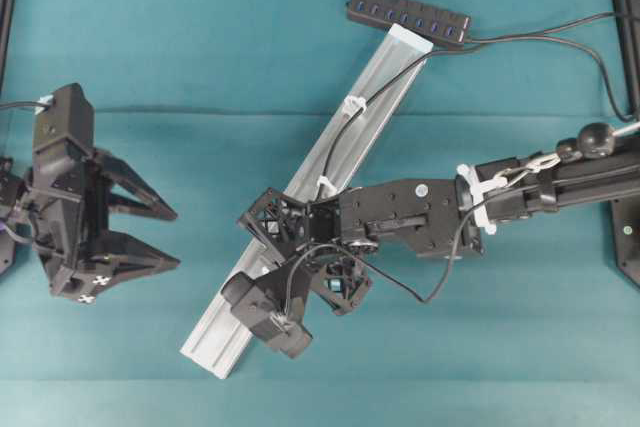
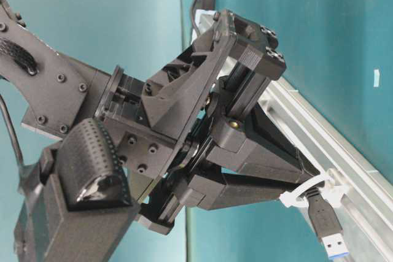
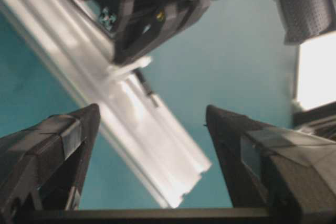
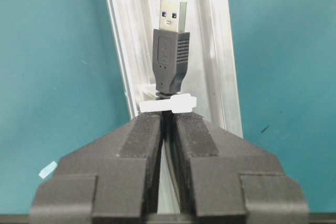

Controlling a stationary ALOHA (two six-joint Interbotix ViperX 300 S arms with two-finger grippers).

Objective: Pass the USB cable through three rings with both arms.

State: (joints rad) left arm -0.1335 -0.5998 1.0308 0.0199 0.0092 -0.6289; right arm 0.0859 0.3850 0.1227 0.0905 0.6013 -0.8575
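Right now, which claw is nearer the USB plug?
Right. The right claw grips the cable just behind the USB plug; the left claw hangs open, apart from it.

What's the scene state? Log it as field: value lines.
plug: USB plug poking out past a white ring
right gripper: shut on the cable just behind that ring
left gripper: open, apart from the rail, holding nothing
cable: runs from hub through upper ring along the rail

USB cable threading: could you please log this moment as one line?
right gripper: shut on USB cable | plug: through ring on rail | left gripper: open, apart from rail
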